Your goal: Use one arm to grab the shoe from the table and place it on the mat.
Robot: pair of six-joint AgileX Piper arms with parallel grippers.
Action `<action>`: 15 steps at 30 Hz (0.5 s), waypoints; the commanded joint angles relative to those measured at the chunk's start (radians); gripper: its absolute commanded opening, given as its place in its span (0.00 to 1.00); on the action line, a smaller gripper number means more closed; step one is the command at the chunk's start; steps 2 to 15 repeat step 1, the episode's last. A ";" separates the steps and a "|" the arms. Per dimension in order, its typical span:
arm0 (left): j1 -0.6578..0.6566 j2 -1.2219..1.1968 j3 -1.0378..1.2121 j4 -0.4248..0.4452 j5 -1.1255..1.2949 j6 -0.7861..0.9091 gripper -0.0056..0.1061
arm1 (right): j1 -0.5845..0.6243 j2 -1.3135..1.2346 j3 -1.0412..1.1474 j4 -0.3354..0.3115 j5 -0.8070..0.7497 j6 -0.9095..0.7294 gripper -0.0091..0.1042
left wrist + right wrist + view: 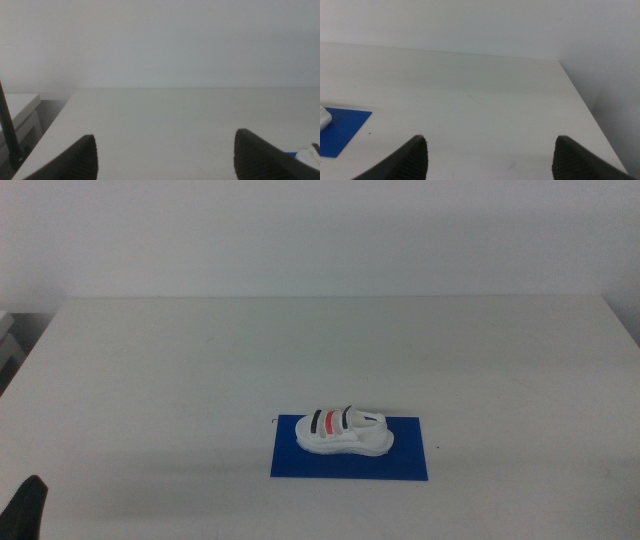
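The white shoe (344, 430) with black and red striped straps lies on the blue mat (350, 463), near the front middle of the white table (320, 350). No gripper touches it. My left gripper (165, 157) waits at the front left corner, jaws wide apart with nothing between them; a dark tip of it (25, 508) shows in the middle view. In the left wrist view a sliver of the mat (291, 152) and shoe (309, 155) peeks past one jaw. My right gripper (490, 157) is open too, and its view catches a corner of the mat (342, 127) and the shoe's edge (324, 117).
A white wall rises behind the table. Grey and white furniture (8, 340) stands off the table's left edge. The table's right edge (585, 110) drops off close to the right gripper.
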 commanded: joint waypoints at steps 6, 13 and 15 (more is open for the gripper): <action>-0.001 -0.015 0.009 -0.013 -0.084 -0.013 0.89 | 0.001 -0.026 0.005 -0.009 -0.076 -0.008 0.65; -0.001 -0.015 0.009 -0.013 -0.084 -0.013 0.89 | 0.001 -0.026 0.005 -0.009 -0.076 -0.008 0.65; -0.001 -0.015 0.009 -0.013 -0.084 -0.013 0.89 | 0.001 -0.026 0.005 -0.009 -0.076 -0.008 0.65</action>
